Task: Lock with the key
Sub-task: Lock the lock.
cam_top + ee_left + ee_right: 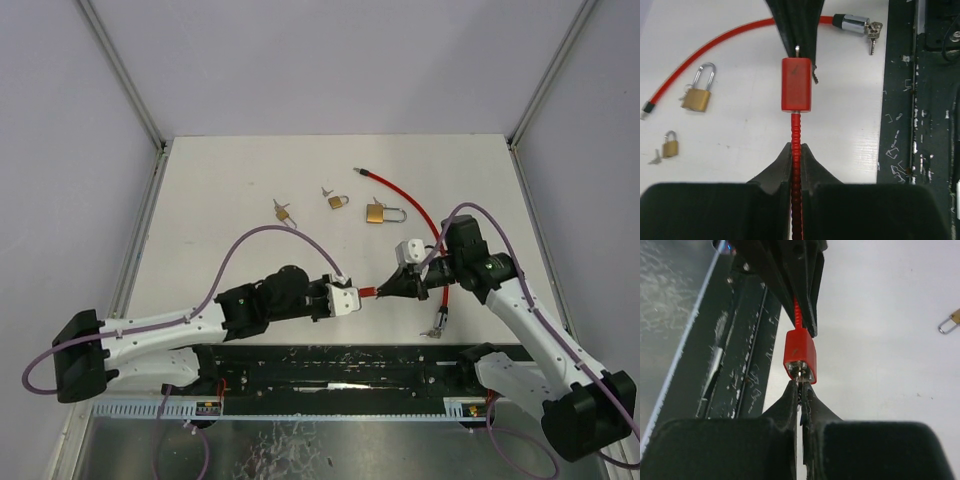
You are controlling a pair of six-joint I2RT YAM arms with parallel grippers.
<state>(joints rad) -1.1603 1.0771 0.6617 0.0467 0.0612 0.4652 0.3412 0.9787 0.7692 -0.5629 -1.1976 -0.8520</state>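
Observation:
A small red lock body hangs in the air between my two grippers, above the table's near edge. My left gripper is shut on the red ribbed cable that comes out of the lock. My right gripper is shut on a thin metal key whose tip sits in the lock's silver keyhole face. In the top view the left gripper and the right gripper face each other, with the lock between them.
A long red cable lock with a silver cylinder and a bunch of keys lies on the white table. Brass padlocks lie farther back. A black rail runs along the near edge.

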